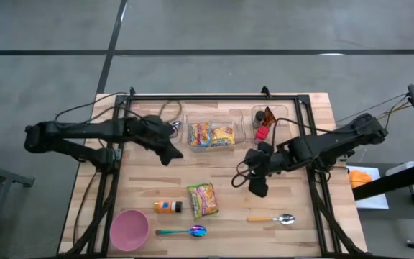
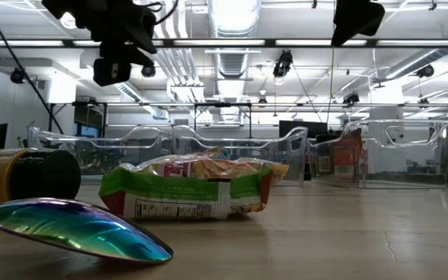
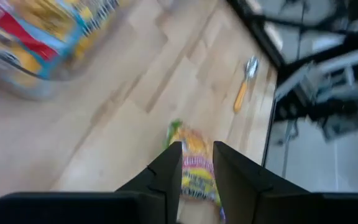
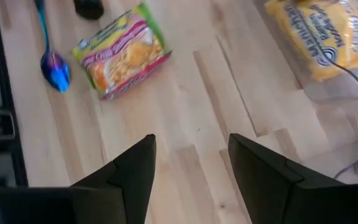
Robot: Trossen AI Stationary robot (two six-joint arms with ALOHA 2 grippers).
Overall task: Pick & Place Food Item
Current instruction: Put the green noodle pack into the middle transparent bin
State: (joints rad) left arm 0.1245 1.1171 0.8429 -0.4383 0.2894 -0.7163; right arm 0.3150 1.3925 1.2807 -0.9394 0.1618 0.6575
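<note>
The left gripper [image 1: 169, 153] hung above the wooden table [image 1: 293, 237] beside a clear tray [image 1: 190, 122] of snack packs [image 1: 210, 134], its fingers [image 3: 166, 171] a little apart and holding nothing. The right gripper [image 1: 258, 188] hung near a small clear box [image 1: 286, 111] of red things, fingers [image 4: 135, 165] partway apart and empty. The noodle pack [image 1: 203, 199] lay flat between an orange bottle [image 1: 167, 207], a pink bowl [image 1: 129, 229] and two spoons [image 1: 272, 219].

Green noodle packet [image 1: 203, 199] placed mid-table; small orange bottle [image 1: 167, 207] just left; pink bowl [image 1: 129, 229] and iridescent spoon [image 1: 183, 232] nearer front edge; wooden-handled spoon [image 1: 271, 219] right; 3 clear bins [image 1: 214, 134] behind.
</note>
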